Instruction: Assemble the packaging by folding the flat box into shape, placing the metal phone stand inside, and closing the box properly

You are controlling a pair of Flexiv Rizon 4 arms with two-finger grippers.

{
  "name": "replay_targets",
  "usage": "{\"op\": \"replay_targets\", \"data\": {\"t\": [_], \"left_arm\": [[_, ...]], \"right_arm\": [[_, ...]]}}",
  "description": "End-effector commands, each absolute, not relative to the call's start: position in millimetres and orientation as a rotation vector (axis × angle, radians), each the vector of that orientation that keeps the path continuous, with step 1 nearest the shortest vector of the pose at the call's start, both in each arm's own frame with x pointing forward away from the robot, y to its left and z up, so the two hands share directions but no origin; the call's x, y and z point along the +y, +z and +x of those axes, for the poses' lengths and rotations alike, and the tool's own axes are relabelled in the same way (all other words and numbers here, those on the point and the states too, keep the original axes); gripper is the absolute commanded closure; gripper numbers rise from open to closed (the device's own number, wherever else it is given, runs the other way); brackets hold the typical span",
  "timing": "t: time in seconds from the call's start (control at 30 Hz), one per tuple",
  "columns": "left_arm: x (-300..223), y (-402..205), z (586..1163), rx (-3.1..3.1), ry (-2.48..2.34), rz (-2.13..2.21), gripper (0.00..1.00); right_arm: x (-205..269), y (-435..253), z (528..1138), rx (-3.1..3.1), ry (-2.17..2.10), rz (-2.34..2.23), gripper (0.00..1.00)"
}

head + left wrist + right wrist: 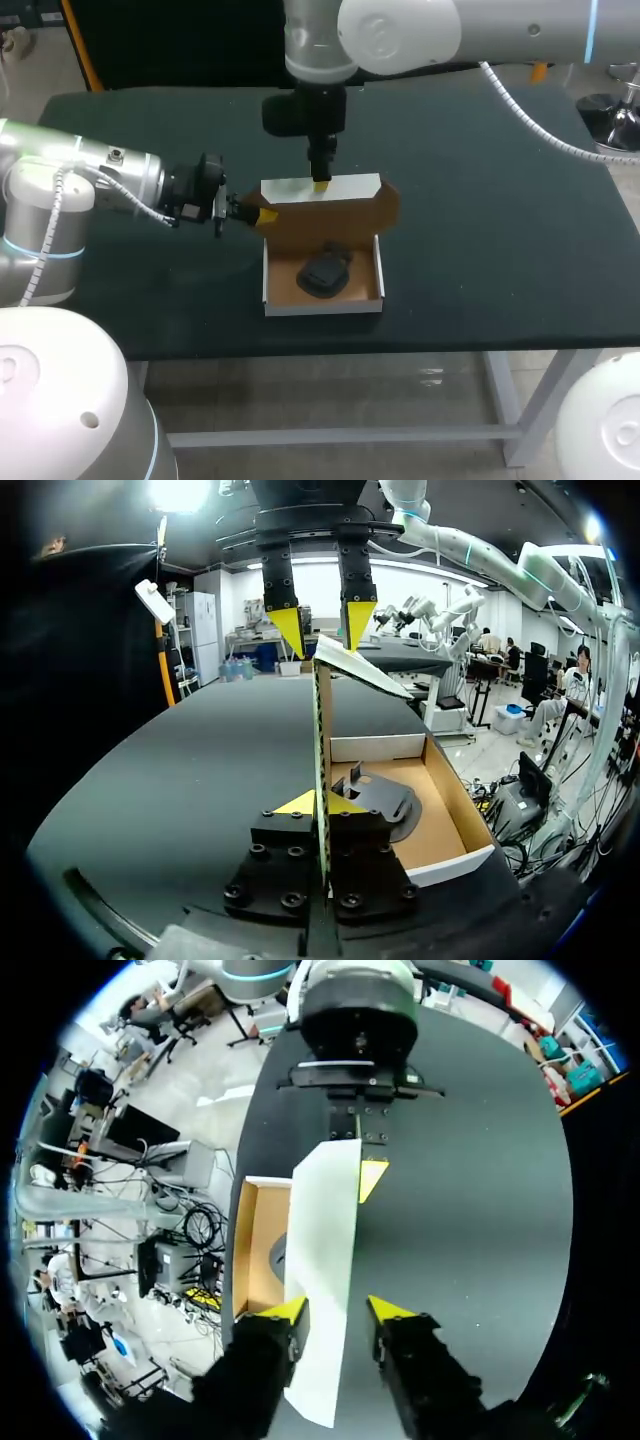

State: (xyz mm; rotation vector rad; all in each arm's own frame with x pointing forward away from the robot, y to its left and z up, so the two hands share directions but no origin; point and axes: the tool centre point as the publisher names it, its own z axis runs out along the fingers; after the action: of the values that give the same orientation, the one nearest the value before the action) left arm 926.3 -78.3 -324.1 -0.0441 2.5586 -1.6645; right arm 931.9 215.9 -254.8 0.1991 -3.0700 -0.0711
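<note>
Yellow-tipped left gripper (322, 803): clenched on the lid's side edge. Thin cardboard is pinched between both tips and shows edge-on in its own wrist view. The fingers lie level, coming in low from the table's left side.
Right gripper (335, 1310): points straight down over the lid's top, coming in from the far right. Fingers are spread and grip nothing. The white flap runs between them, one tip against it, a strip of table showing before the other tip.
Grippers relative: right gripper sits above and just beyond the left gripper, both at the lid and not touching each other.
Lid (330, 215): raised about upright from the box's far wall. Brown inner face turns toward the tray, white outer face away.
Flap (320, 188): white strip along the lid's top edge, bent and tilted over toward the tray side.
Box (322, 307): open shallow tray, white outside and brown inside, flat on the table near its middle. Side and front walls stand up.
Box contents: one black phone stand (323, 273) lies on the tray floor, about centred and clear of the front wall. Nothing else shows in the tray.
Phone stand from the left wrist view: flat dark plate with a cut-out, just beyond the left gripper, on the tray side of the lid.
Table (480, 200): dark top, carrying the box.
</note>
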Motion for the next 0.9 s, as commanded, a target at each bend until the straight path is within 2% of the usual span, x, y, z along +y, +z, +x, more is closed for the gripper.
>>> {"op": "replay_targets", "data": {"t": [0.03, 0.5, 0.9], "left_arm": [[-78, -324, 926, 2.557, -1.667, -0.042, 1.00], [-78, -324, 926, 2.557, -1.667, -0.042, 1.00], [-78, -324, 926, 2.557, -1.667, -0.042, 1.00]], "right_arm": [[208, -247, 929, -3.090, -0.115, 0.198, 0.00], [199, -215, 957, -3.166, -0.231, -0.027, 0.00], [199, -215, 957, -3.166, -0.231, -0.027, 0.00]]}}
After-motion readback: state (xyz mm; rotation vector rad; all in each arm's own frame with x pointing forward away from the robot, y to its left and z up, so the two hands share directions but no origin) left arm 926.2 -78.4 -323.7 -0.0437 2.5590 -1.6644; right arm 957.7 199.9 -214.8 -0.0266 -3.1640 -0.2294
